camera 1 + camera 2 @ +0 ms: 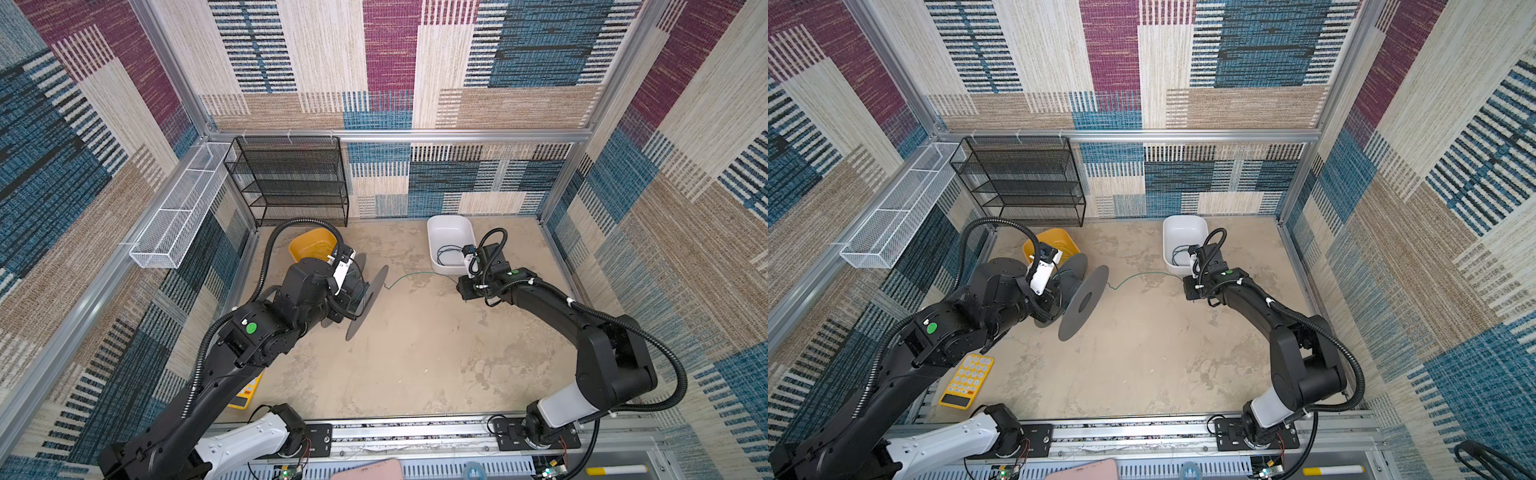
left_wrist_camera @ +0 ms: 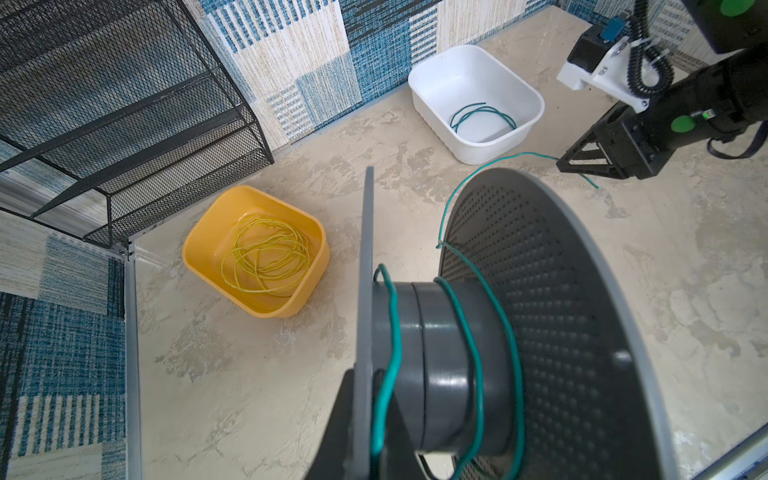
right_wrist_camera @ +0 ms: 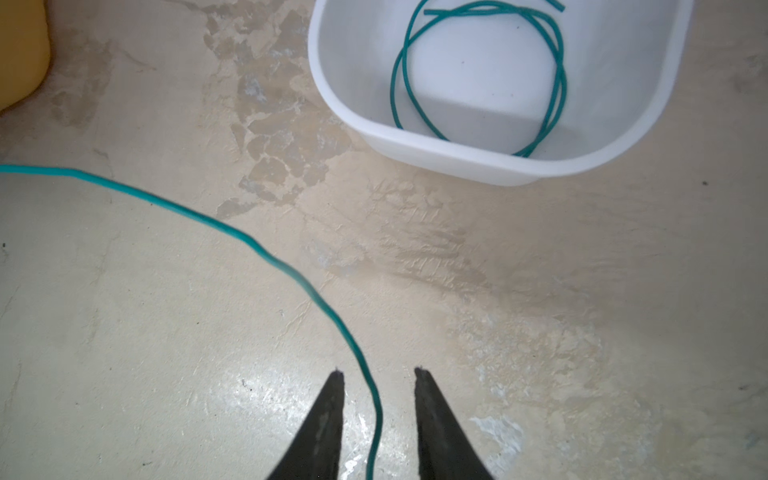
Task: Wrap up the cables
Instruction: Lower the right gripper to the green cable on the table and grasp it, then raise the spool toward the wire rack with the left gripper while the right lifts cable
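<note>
Trailing cable: I saw the teal cable (image 3: 257,245) leave the spool, arc low over the desk (image 1: 415,353) and pass straight into the right gripper's gap.
Right gripper (image 3: 378,374): released, jaws parted. The cable ran between the two fingertips and, in the right wrist view, touched neither. In the left wrist view a short free end stuck out past the gripper.
Left gripper (image 2: 357,386): clenched on the thin flange of the grey spool (image 1: 1084,301), one dark finger lying flat against that flange. I could not see the finger on the far side.
Spool: it was held tilted in the air by the left gripper, over the left of the desk. A few loose turns of the teal cable lay around the hub, and one strand crossed the rim of the perforated flange on its way out.
Second teal cable (image 2: 482,114): it lay coiled loosely in the white tub (image 3: 332,104), just beyond the right gripper and apart from it.
Yellow wire (image 2: 266,257): it lay coiled in the yellow tub (image 2: 208,249), behind the spool.
</note>
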Controlling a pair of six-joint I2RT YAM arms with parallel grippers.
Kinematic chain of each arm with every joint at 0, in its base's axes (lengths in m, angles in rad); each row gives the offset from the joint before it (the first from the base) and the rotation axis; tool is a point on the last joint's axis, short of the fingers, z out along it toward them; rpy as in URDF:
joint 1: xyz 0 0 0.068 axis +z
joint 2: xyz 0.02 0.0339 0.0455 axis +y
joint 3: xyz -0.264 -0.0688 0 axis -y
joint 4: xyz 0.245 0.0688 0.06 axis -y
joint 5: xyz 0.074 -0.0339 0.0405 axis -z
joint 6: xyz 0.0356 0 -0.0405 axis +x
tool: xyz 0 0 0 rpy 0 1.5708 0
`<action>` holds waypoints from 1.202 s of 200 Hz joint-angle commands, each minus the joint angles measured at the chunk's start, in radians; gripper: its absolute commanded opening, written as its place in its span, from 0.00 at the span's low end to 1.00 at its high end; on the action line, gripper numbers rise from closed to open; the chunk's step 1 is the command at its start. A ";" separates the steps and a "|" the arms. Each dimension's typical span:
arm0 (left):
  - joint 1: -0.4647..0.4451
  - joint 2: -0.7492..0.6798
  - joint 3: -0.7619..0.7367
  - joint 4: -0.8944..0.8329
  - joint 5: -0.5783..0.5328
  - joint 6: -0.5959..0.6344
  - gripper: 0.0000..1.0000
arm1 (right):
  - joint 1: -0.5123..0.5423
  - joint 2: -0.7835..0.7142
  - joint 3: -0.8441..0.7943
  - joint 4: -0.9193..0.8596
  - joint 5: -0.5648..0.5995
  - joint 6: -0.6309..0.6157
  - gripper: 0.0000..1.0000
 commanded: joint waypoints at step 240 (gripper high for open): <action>0.210 0.145 0.244 0.335 0.043 -0.221 0.00 | 0.240 -0.077 -0.229 0.202 0.101 0.232 0.00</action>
